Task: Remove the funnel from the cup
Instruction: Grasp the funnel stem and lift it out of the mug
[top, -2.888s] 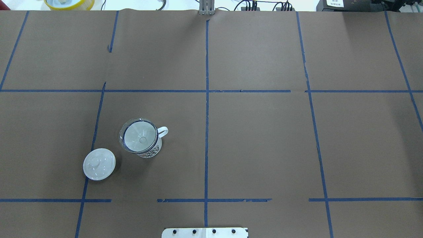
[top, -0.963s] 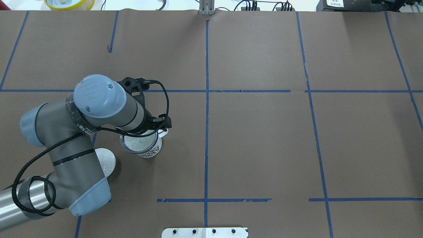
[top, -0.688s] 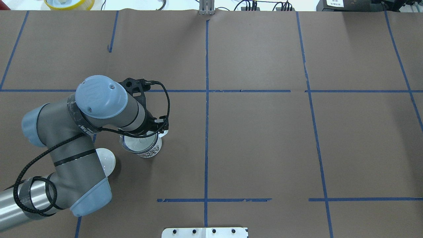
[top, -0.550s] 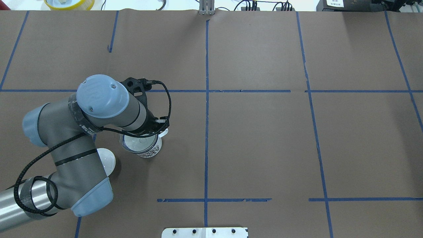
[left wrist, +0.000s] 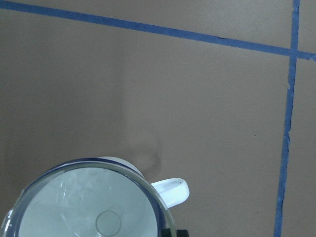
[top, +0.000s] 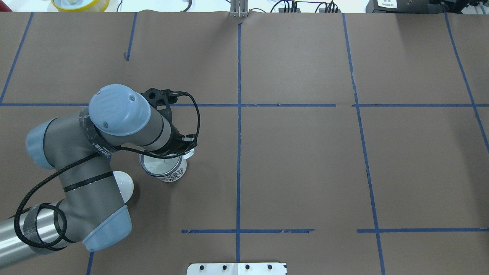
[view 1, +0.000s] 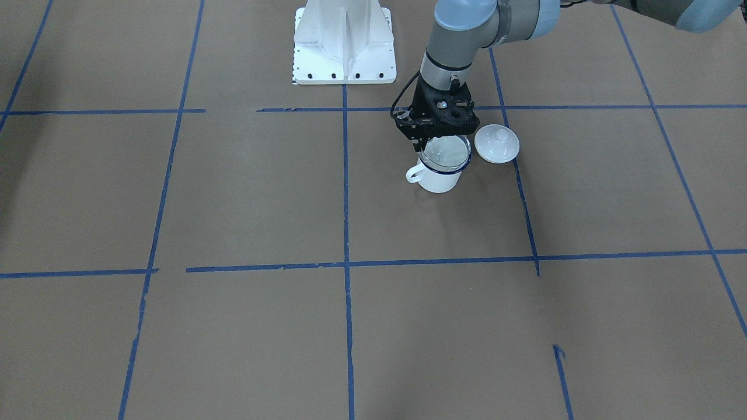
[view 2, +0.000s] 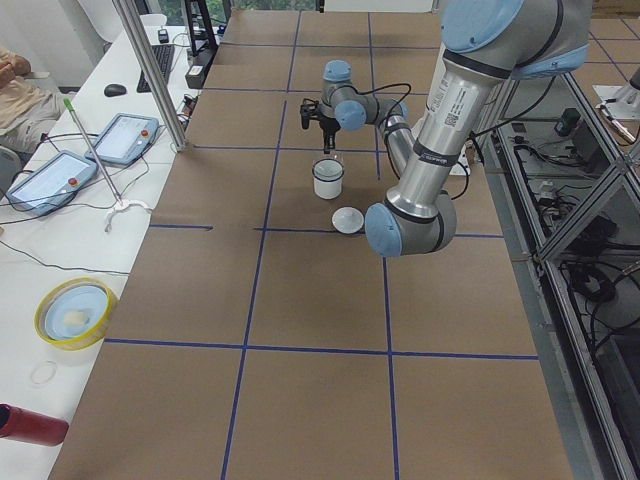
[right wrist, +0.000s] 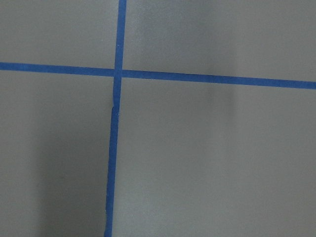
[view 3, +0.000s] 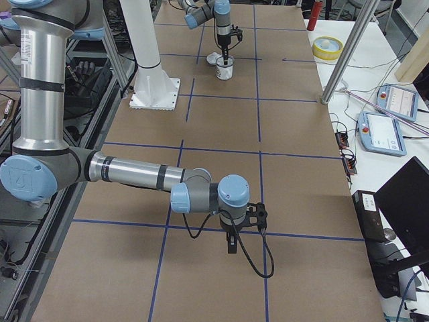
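The white cup [view 1: 435, 181] with a dark blue rim stands upright on the brown table, its handle [left wrist: 170, 190] pointing to the side. The clear funnel [view 1: 446, 153] sits in its mouth and also shows in the left wrist view [left wrist: 98, 207]. My left gripper [view 1: 421, 147] reaches down from above, with its fingertips close together on the funnel's rim next to the handle. My right gripper [view 3: 231, 247] hangs over bare table far from the cup, and I cannot tell whether it is open or shut.
A round white knobbed lid [view 1: 497, 144] lies on the table just beside the cup, partly under my left arm in the overhead view [top: 124, 183]. The robot's white base [view 1: 344, 46] stands nearby. A yellow bowl [view 2: 75, 310] sits beyond the table's edge.
My left arm came in over the cup, which stood alone before. Over the last second the gripper's fingers drew together at the funnel's rim. Cup and lid have not moved.
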Available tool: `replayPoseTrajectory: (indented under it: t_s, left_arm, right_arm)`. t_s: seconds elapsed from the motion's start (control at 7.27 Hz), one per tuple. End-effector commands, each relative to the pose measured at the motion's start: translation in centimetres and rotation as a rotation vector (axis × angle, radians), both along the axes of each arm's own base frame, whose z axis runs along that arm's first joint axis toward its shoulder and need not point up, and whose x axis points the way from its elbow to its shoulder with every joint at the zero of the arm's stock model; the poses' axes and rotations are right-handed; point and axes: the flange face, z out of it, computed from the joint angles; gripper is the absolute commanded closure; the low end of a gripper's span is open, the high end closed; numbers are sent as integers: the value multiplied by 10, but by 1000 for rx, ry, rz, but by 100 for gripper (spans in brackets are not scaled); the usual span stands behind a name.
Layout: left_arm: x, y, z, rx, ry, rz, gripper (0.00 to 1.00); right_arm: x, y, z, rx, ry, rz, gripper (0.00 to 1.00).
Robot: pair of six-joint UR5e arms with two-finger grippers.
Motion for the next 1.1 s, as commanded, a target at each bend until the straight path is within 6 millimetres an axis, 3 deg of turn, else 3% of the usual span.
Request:
replayPoseTrajectory:
  t_s: [0.0, 0.14, 0.55, 0.69, 0.96]
  left_arm:
    - [-47, 12, -38, -15, -32, -19, 100]
    - [-78, -7, -58, -24, -22, -86, 100]
    - [-113, -51, -76, -91, 190, -418, 100]
    - [-103, -76, -64, -159, 302, -600, 100]
    - [-78, -131, -23, -244, 556, -929, 100]
  right_arm:
    - [0, 0, 0, -1, 0, 0, 0]
    - [0, 0, 0, -1, 0, 0, 0]
    - [0, 0, 0, -1, 0, 0, 0]
    - [0, 0, 0, -1, 0, 0, 0]
    - [0, 0, 0, -1, 0, 0, 0]
